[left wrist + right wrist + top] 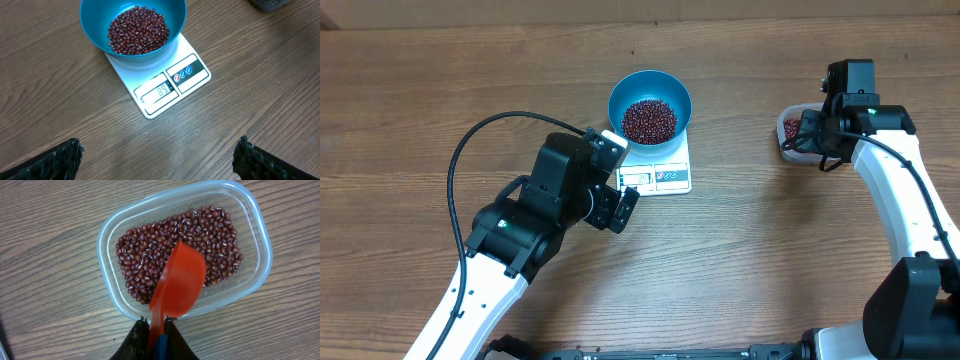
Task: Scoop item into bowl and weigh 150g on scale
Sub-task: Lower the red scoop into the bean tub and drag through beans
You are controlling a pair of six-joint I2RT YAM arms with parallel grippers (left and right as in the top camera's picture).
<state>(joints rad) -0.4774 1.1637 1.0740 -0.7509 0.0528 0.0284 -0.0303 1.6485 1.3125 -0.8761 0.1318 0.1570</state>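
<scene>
Grip was the first thing to mind. Your right gripper (156,330) was pinching the thin handle of the red scoop (180,280) between its pressed jaws. The scoop hung tilted just above the beans (145,245) in the clear tub (105,250), and no beans showed on it.

I judged that the step in hand was to load the scoop. For that you needed to lower its front lip into the thick part of the heap, near the middle of the tub. Then you had to push forward while levelling it, not dig straight down, because a handle held so could turn in the jaws. The tub looked light to me, so a hard push against its wall could slide it.

Farther away, the blue bowl (92,20) stood on the scale (195,52) with a good heap of beans inside. The display (161,91) seemed to read eighty-nine, so the goal was not yet reached. A moderate scoop was wiser than a heaped one. Your left gripper (160,165) hovered near the scale, its fingers spread wide and holding nothing.
</scene>
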